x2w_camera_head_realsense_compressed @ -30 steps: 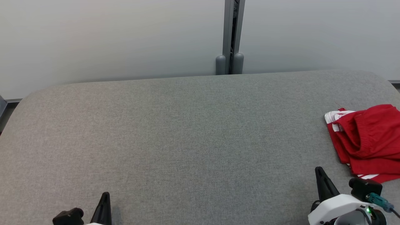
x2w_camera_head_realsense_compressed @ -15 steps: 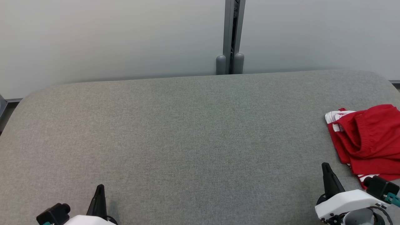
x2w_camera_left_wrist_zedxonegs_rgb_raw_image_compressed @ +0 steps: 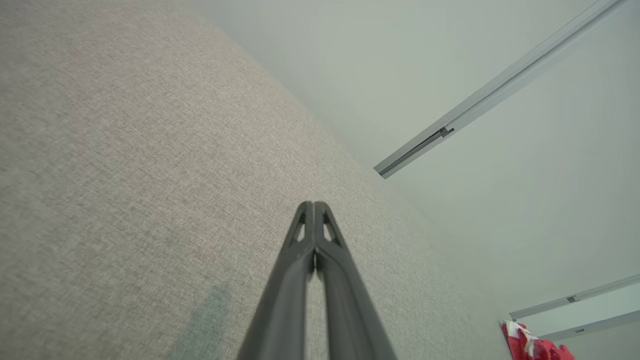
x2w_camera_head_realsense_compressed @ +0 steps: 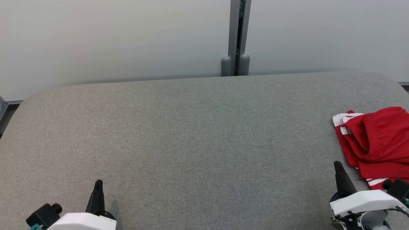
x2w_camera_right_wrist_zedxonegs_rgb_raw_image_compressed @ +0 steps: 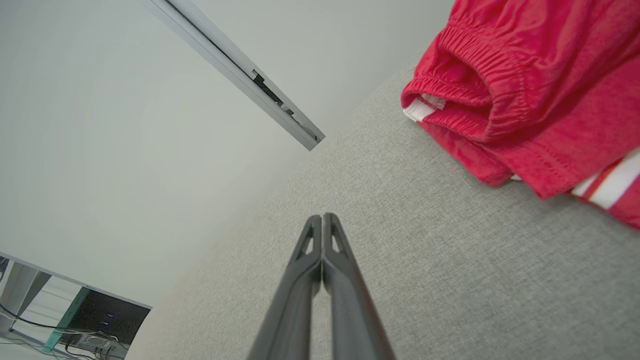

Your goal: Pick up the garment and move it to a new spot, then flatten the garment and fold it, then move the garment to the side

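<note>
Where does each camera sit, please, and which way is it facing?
Head view: on the robot's head, looking forward and down over the grey padded surface towards the wall; shows the left claw and right claw, both shut.
Left wrist view: on the left wrist, looking along the left claw across the surface.
Right wrist view: on the right wrist, looking along the right claw at the surface, close to the red garment.
Shared: all three show the red garment, the surface and the wall's metal post.
</note>
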`<state>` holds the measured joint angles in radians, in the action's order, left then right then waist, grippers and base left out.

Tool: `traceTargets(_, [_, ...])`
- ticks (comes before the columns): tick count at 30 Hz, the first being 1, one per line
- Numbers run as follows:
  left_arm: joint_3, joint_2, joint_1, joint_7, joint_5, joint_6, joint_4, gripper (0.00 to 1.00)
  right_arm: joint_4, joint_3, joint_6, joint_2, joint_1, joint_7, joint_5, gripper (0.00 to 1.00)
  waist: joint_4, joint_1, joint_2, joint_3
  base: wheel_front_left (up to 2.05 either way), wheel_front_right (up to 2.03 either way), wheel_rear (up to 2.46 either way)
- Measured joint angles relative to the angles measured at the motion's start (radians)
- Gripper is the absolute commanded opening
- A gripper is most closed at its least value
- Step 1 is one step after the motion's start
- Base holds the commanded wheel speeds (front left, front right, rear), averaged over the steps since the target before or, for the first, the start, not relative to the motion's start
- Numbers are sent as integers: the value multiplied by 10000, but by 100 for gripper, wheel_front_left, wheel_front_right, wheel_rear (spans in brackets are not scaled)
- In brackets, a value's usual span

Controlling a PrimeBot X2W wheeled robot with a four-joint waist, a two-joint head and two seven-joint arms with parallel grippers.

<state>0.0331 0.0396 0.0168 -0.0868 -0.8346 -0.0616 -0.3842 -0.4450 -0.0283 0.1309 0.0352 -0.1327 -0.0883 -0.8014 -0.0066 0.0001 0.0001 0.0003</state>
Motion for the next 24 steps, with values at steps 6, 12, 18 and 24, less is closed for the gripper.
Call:
traceTargets(6, [75,8,105,188,-784,-69,146,0,182,-79,0,10,17,190,-786,0,5,0,0,2,0,0,0])
traceTargets(12, [150,15,135,366,-1503,-125,257,0,391,-182,-2,17,34,368,-1528,0,10,-1,0,4,0,0,0])
traceTargets(18, [213,21,262,570,-2174,-171,382,0,539,-251,-2,27,50,546,-2230,0,14,-1,0,6,0,0,0])
traceTargets(24, [286,27,314,711,-2807,-244,499,0,729,-305,-2,36,80,709,-2894,0,19,-1,0,8,0,0,0])
